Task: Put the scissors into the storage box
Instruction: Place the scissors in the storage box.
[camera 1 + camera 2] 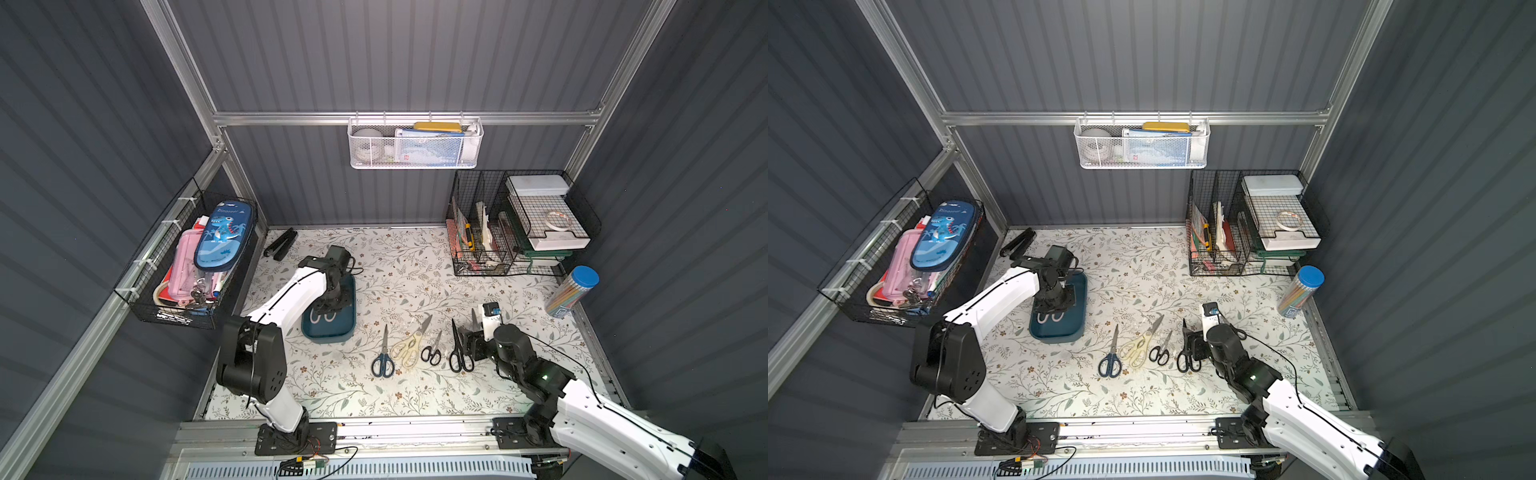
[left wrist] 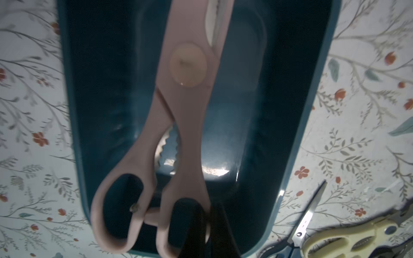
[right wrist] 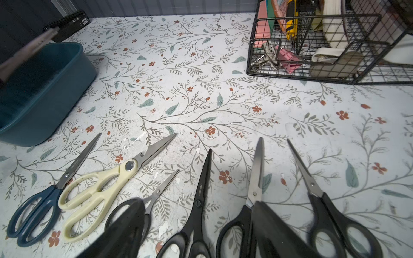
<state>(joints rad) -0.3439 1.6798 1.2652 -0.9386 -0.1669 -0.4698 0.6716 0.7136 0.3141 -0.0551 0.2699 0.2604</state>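
**Operator:** Report the left gripper condition.

**Technician:** The left gripper (image 2: pixel 209 221) is closed. Its fingers (image 2: pixel 221 234) pinch one handle loop of the pink-handled kitchen shears (image 2: pixel 185 100).

**Operator:** Where are those shears?

**Technician:** In the left wrist view they sit lengthwise over the inside of the teal storage box (image 2: pixel 279 111). The frame is blurred, so contact with the box floor cannot be confirmed. In both top views the pink loops (image 1: pixel 324 318) show inside the box walls (image 1: pixel 332 337), directly under the left wrist.

**Operator:** Report the right gripper condition.

**Technician:** The right gripper (image 3: pixel 196 207) has its jaws apart and holds nothing. It sits low over the scissors on the table. One finger (image 3: pixel 125 223) covers the handles of the small black-handled scissors (image 3: pixel 163 185). The other finger (image 3: pixel 274 230) covers part of a handle of the steel-bladed black-handled scissors (image 3: pixel 254 178). The all-black scissors (image 3: pixel 199 192) lie between the two fingers.

**Operator:** List the remaining pairs.

**Technician:** Six pairs lie in a row on the floral table (image 3: pixel 223 89), blades toward the back wall. The dark-blue-handled scissors (image 3: pixel 33 219) are nearest the box but apart from it. The cream-handled kitchen shears (image 3: pixel 89 201) lie just beside them. The three pairs already named come next. Another black-handled pair (image 3: pixel 330 212) lies at the far end of the row
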